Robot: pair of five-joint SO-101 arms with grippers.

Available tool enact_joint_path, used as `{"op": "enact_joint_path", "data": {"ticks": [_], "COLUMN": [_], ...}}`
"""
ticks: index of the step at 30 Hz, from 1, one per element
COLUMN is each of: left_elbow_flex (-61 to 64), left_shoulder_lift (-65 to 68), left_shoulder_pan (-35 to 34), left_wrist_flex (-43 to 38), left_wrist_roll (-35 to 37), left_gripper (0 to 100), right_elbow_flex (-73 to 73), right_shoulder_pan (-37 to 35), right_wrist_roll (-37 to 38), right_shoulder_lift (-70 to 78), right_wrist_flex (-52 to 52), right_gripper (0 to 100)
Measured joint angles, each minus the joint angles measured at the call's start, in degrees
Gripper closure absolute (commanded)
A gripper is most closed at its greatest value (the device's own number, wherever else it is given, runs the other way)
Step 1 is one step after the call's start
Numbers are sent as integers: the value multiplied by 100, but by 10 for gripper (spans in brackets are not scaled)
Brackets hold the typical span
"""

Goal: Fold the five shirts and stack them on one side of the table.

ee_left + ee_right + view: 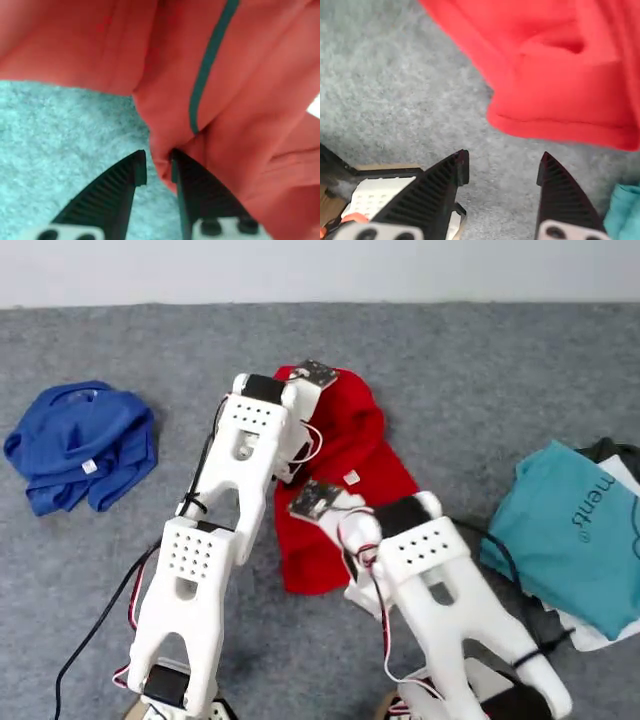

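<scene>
- Currently the nearest thing to a container is a loose pile at the right edge of the grey felt table [480,380]. The teal shirt [570,530] lies on top, a dark shirt [612,450] peeks out at its far side, and a white shirt [592,637] sticks out under its near side.
- The blue shirt [80,440] lies crumpled by itself at the far left, well apart from the rest.
- The red shirt [350,450] lies in the middle of the table, running from far to near, with both arms over it.
- From the high view I see my left arm [240,450] stretched to the far end of the red shirt and my right arm [440,570] over its near half.
- My left wrist view gives me the grip itself. The left gripper [157,167] has its fingers drawn nearly together, with a fold of red fabric pinched between them and felt just beside it.
- That view also picks up a thin teal stripe [207,65] running along the red cloth.
- My right wrist view shows the right gripper [502,167] with jaws partly open and holding nothing. It hangs above bare felt beside a rolled edge of the red shirt, with a corner of teal cloth at the frame's edge.
</scene>
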Motion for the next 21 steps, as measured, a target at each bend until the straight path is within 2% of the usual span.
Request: {"op": "enact_joint_path", "data": {"ticks": [9,15,21], "left_elbow_flex": [9,9,9], "left_shoulder_lift": [9,9,9], "left_shoulder_pan": [0,0,0], "left_wrist_flex": [0,0,0], "left_wrist_roll": [-70,-70,-70], "left_gripper": [914,914,914], "right_elbow_flex": [1231,1433,1257], "right_shoulder_pan": [-396,-396,-396], "right_wrist_roll": [-9,-9,-9], "right_shoulder_lift": [492,510,510], "right_wrist_flex": [-967,-1582,-1442], "right_gripper": [768,768,768]}}
